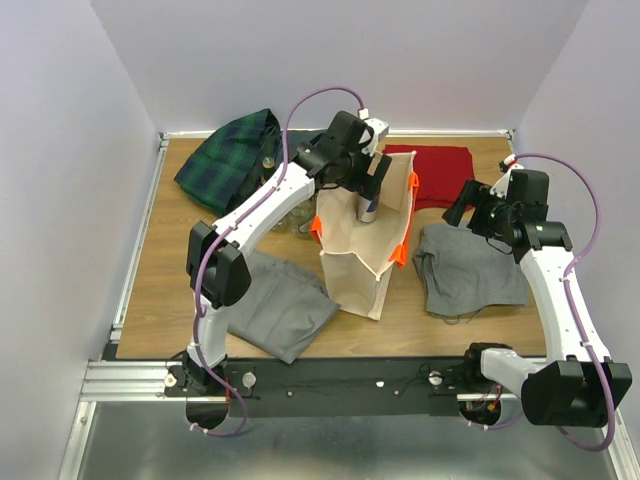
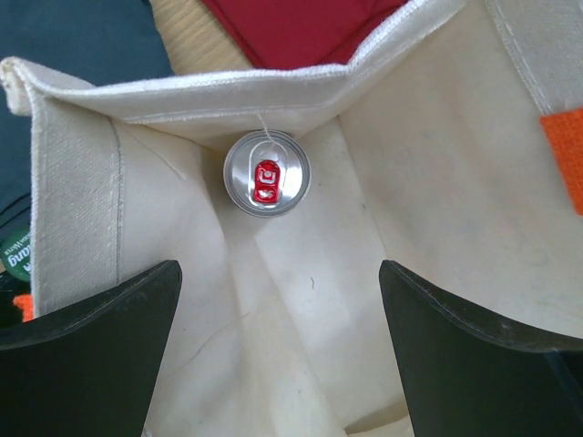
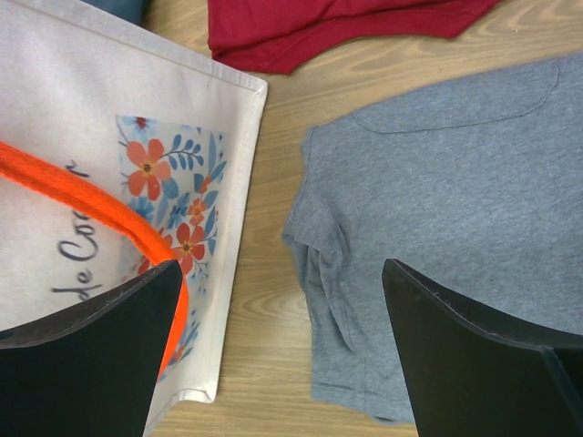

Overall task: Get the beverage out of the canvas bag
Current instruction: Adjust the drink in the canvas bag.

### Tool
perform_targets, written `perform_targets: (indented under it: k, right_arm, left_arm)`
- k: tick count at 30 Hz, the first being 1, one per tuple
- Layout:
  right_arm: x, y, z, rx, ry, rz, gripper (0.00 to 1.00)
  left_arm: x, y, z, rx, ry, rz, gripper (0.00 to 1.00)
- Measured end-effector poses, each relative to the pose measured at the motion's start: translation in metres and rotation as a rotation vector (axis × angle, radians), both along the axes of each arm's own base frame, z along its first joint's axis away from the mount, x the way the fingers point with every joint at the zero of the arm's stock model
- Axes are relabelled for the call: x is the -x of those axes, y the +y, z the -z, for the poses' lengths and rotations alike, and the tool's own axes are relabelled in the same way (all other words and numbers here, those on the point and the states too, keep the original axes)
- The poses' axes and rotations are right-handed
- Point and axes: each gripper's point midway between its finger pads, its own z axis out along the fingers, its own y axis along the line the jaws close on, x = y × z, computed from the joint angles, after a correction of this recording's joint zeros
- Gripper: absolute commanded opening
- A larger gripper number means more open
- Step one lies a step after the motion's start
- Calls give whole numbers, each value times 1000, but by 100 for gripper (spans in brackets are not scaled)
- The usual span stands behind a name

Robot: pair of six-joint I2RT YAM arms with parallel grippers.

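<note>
Two robot arms rise from an aluminium rail [image 1: 130,375] at the near edge of a wood-grain table [image 1: 160,290], boxed in by plain white walls [image 1: 350,50]. Soft things lie all over the boards: a rumpled dark green plaid cloth [image 1: 230,160] in the far left corner, a flat red cloth [image 1: 435,172] at the far side, a grey T-shirt [image 1: 470,265] on the right, its hem bunched into folds, and another grey cloth [image 1: 275,300] on the near left. Between the grey pieces stands the canvas bag [image 1: 355,270], tall and boxy, in coarse cream weave with stubby bright orange handles [image 1: 400,250] and a floral print [image 3: 173,182] on the side facing the right arm. Its mouth gapes open, and inside, upright in a far corner against the seam, stands the beverage can [image 2: 267,173], round and silver-topped with a red pull tab. The left gripper [image 1: 375,175] hangs over the bag's mouth with its black jaws spread wide, touching neither can nor canvas. The right gripper [image 1: 460,205] is spread just as wide and holds nothing, poised over bare wood between the bag's printed side and the grey T-shirt.
</note>
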Motion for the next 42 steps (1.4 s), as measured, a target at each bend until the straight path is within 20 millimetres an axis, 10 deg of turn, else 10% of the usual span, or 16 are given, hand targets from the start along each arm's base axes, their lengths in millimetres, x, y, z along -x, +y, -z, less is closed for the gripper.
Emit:
perform_targets:
  k: [26,42]
  right_arm:
    - [-1,0,3,1,9,1,100]
    - [-1,0,3,1,9,1,100]
  left_arm:
    - [5,-38,-4,16,-39,81,99]
    - [-15,-32,45,-135,-51,-43,99]
